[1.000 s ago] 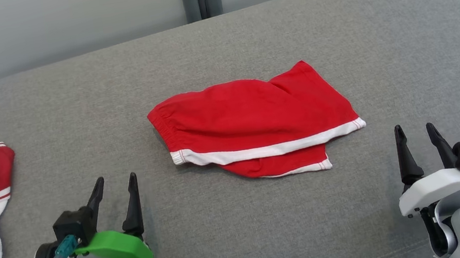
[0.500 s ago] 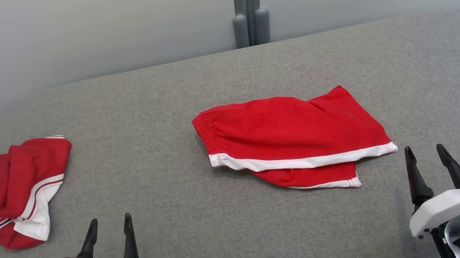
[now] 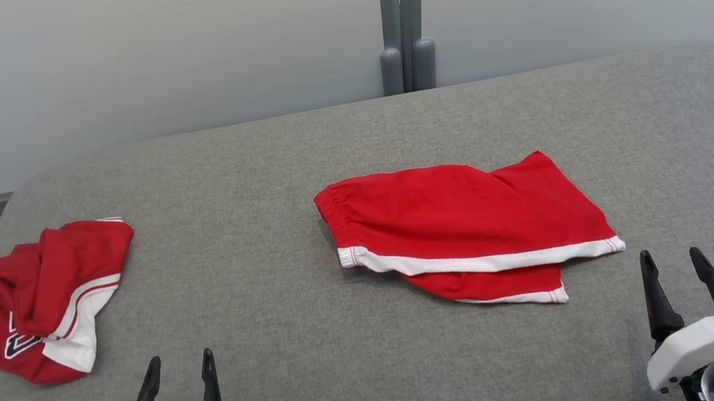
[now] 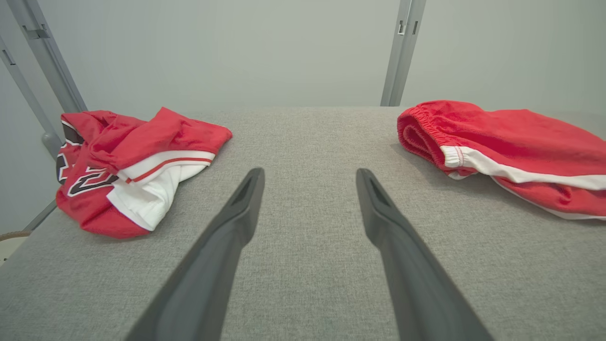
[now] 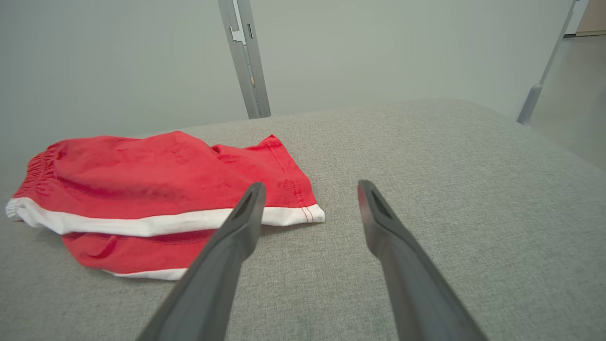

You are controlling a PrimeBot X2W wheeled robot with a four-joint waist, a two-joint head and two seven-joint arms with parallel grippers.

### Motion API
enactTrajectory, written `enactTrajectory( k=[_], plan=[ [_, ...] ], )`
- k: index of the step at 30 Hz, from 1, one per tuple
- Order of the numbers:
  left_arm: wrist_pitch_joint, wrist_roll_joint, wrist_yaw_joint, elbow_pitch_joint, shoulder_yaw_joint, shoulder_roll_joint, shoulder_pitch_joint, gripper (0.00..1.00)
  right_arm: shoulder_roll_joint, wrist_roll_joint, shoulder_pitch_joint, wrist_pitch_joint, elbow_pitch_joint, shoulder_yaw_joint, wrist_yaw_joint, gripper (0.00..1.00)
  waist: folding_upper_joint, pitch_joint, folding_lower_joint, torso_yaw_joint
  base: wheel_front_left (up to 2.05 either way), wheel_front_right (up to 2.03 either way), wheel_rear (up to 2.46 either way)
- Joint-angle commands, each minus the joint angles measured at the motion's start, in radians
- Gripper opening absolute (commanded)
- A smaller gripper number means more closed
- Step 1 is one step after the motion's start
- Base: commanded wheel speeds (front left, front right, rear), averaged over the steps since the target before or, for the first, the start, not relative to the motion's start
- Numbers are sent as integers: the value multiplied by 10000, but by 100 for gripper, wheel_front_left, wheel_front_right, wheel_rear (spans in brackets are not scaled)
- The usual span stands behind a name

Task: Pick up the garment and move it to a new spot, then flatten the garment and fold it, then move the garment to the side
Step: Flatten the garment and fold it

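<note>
A red garment with white trim [image 3: 463, 221] lies folded flat in the middle of the grey cushioned surface [image 3: 280, 348]; it also shows in the left wrist view [image 4: 511, 137] and the right wrist view [image 5: 142, 175]. A second red garment with white panels and dark lettering [image 3: 45, 297] lies crumpled at the far left [image 4: 132, 142]. My left gripper [image 3: 181, 356] stands open near the front edge, between the two garments [image 4: 310, 171]. My right gripper [image 3: 670, 252] is open just right of the folded garment's hem corner [image 5: 310, 183]. Neither holds anything.
A pale wall with a grey upright post [image 3: 402, 22] runs behind the surface. The surface's rounded left edge [image 3: 1, 220] drops off near the crumpled garment. Bare grey fabric lies in front of and to the right of the folded garment.
The head camera has turned left and tilted up, so the crumpled garment is now fully in view. Both grippers sit lower in the picture. Neither garment has moved on the surface.
</note>
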Motion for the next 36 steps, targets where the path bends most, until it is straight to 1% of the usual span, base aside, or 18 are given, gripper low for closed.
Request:
enactTrajectory(
  k=[1, 4, 10, 15, 16, 25, 29, 33, 36],
  plan=[
    [2, 17, -29, -37, -51, -7, 120, 100, -35, 54, 23, -28, -8, -7, -3, 100, 0, 18, 1, -10, 0, 0, 0],
    [2, -36, -31, -17, -97, -8, 124, 100, -33, 24, -40, -28, -2, 12, -3, 100, 0, 83, 1, -35, 0, 0, 0],
    [2, -18, -31, -43, -766, -20, -260, 100, -33, -175, -247, -28, 51, 24, -3, 100, 0, 451, 1, -33, 0, 0, 0],
    [2, -212, -32, -43, -1379, -21, -974, 100, -33, -288, -782, -28, 40, 81, -3, 100, 0, 1258, 1, -36, 0, 0, 0],
    [2, -212, -32, -43, -1379, -21, -974, 100, -33, -288, -782, -28, 40, 81, -3, 100, 0, 1258, 1, -36, 0, 0, 0],
    [2, -540, -32, 327, -2532, 28, -2289, 100, -35, -786, -1759, -28, 498, -269, -3, 100, 0, 2484, 1, -127, 0, 0, 0],
    [2, -844, -33, 534, -2949, 22, -2695, 100, -32, -867, -2043, -28, 645, -360, -3, 100, 0, 2786, 1, -185, 0, 0, 0],
    [2, -1473, -33, 690, -3422, 17, -3055, 100, -32, -821, -2120, -28, 723, -371, -3, 100, 0, 2957, 1, -269, 0, 0, 0],
    [2, -1919, -33, 813, -3695, 185, -3316, 100, -33, -726, -2181, -28, 771, -371, -3, 100, 0, 3079, 1, -359, 0, 0, 0]
  ],
)
